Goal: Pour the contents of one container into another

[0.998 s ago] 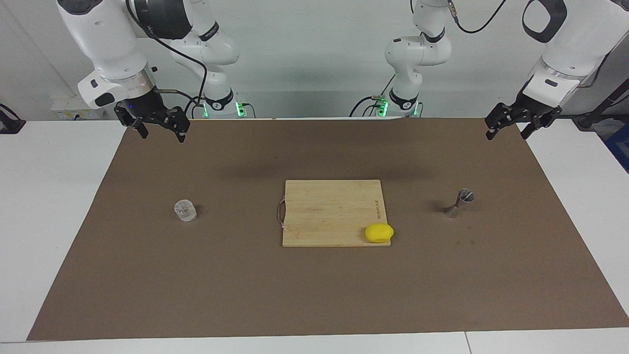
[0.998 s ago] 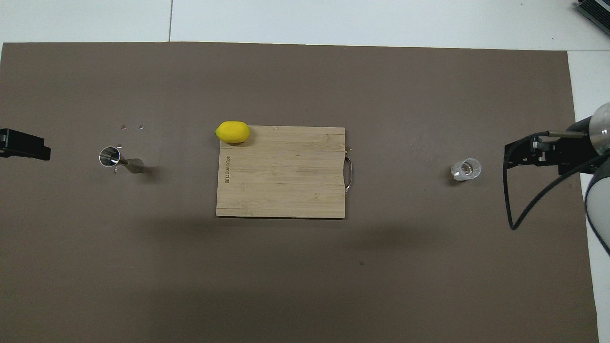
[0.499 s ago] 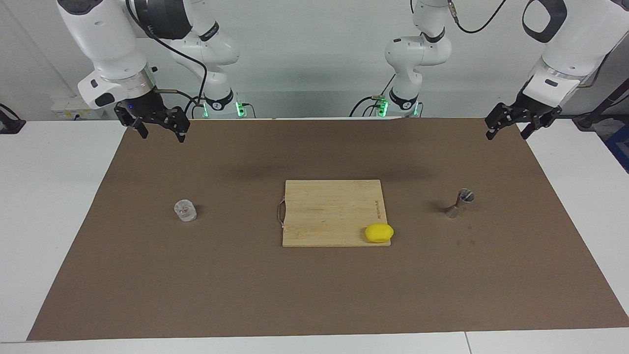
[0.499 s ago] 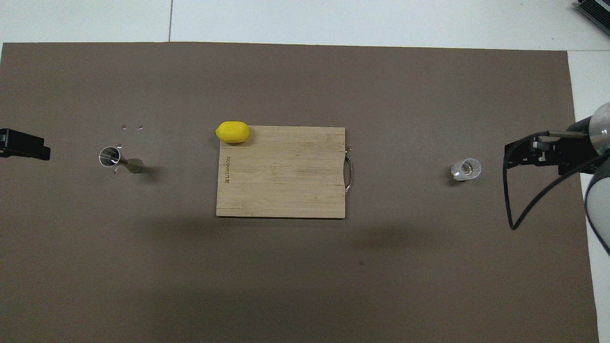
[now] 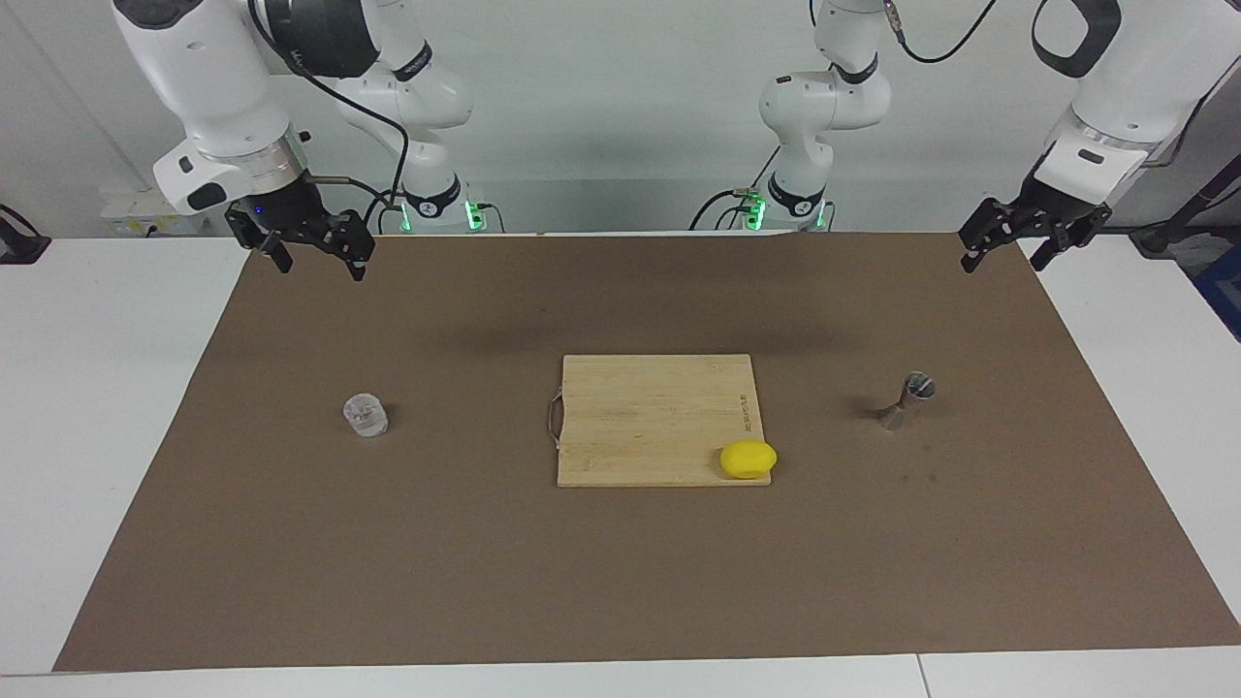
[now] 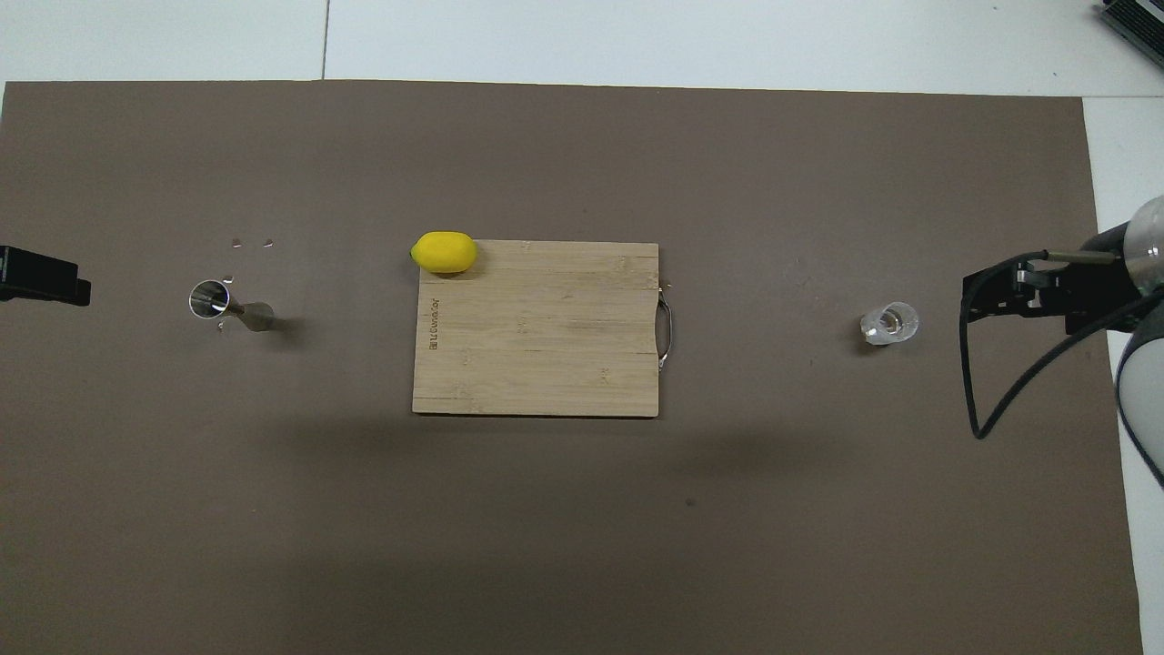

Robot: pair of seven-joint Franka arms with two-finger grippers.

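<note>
Brown mat [image 5: 620,562] covering almost the whole white worktop [image 5: 97,407], but not edge to edge lengthwise. At the mat's middle, bamboo cutting board [image 5: 650,417] lying flat, metal handle toward the right arm's end. Yellow lemon [image 5: 747,459] on the board's corner farthest from the robots and toward the left arm's end, overhanging that corner slightly. Midway between the board and the mat's short edge at the right arm's end, clear glass cup [image 5: 365,415] standing upright on the mat; something pale and glassy visible in its bottom from overhead [image 6: 889,323], whether liquid or just the thick base impossible to tell. Midway between the board and the mat's short edge at the left arm's end, silver jigger [image 5: 908,399] upright on its lower cone, open mouth upward; from overhead [image 6: 218,301] only bright metal inside, contents impossible to tell. A few tiny droplets or specks [image 6: 252,243] on the mat just beside the jigger, farther from the robots. Right gripper [image 5: 315,254] hanging in the air by the middle of the mat's short edge at the right arm's end, wrist bent down, fingers spread wide and holding nothing. Left gripper [image 5: 1008,244] hanging by the middle of the mat's short edge at the left arm's end, wrist pointing straight down, fingers likewise spread apart and empty. Both well apart from cup and jigger.
</note>
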